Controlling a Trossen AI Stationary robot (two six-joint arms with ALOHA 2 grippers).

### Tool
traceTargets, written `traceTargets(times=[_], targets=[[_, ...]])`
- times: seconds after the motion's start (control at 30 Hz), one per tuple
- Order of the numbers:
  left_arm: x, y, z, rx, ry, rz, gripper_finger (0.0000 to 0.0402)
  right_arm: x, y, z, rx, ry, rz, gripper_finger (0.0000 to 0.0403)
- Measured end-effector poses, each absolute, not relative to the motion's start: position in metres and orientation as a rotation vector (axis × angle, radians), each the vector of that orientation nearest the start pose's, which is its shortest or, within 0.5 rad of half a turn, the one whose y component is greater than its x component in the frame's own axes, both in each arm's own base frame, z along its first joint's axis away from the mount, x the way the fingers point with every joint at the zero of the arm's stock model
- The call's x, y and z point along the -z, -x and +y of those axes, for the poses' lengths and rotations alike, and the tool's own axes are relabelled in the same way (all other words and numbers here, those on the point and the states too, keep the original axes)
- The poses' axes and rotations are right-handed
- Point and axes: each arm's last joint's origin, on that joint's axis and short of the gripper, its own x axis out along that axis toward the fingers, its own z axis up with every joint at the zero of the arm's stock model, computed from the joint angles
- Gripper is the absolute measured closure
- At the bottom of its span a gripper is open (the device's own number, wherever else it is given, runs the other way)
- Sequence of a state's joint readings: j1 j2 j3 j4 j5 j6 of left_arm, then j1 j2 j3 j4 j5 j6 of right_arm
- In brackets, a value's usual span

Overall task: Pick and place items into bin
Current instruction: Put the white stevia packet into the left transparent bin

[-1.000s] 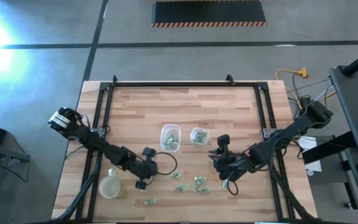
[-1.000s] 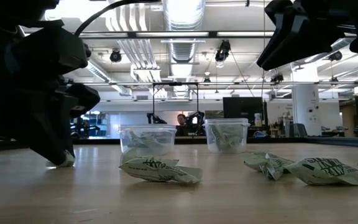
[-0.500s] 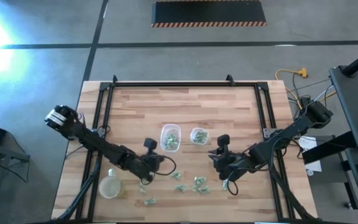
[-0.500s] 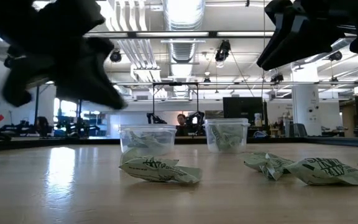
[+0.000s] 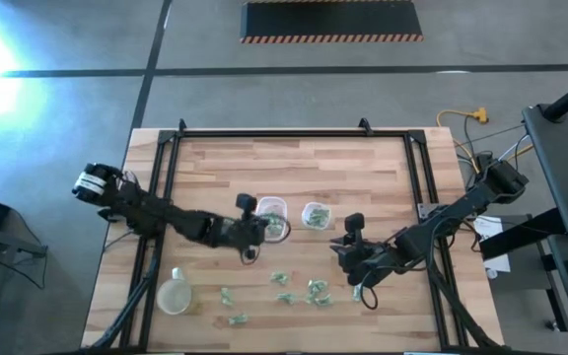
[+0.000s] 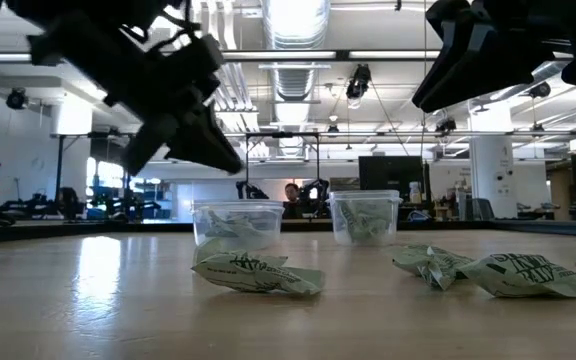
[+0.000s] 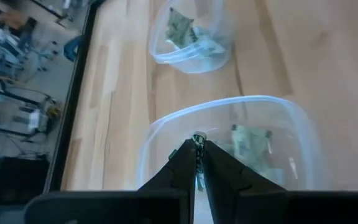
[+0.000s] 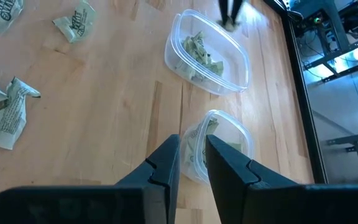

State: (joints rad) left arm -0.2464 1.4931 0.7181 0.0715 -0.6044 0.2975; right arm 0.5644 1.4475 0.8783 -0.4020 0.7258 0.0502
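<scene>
The left pincer hangs over the larger bin, clenched on a small wrapped item. The right pincer hovers above the counter near the smaller bin, its fingers slightly parted, holding nothing visible. More items lie scattered on the counter.

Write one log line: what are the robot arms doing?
left gripper: shut on small pale-green crinkly wrapper, over clear plastic container | right gripper: waiting above table
</scene>
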Motion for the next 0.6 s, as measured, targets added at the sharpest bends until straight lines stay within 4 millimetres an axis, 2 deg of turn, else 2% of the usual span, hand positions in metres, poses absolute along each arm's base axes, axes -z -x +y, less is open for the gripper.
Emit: traceTargets(times=[0.17,0.33,0.6], targets=[[-0.186,-0.292,-0.032,-0.209,-0.498,0.692,0.0393,-0.21,-0.244,0.132,0.169,0.533,0.771,0.0335],[-0.184,-0.293,-0.013,-0.142,-0.417,0.707,0.0393,-0.205,-0.242,0.13,0.191,0.49,0.778,0.0335],[-0.182,-0.293,-0.009,-0.097,-0.333,0.705,0.0393,-0.199,-0.239,0.129,0.195,0.494,0.793,0.0335]])
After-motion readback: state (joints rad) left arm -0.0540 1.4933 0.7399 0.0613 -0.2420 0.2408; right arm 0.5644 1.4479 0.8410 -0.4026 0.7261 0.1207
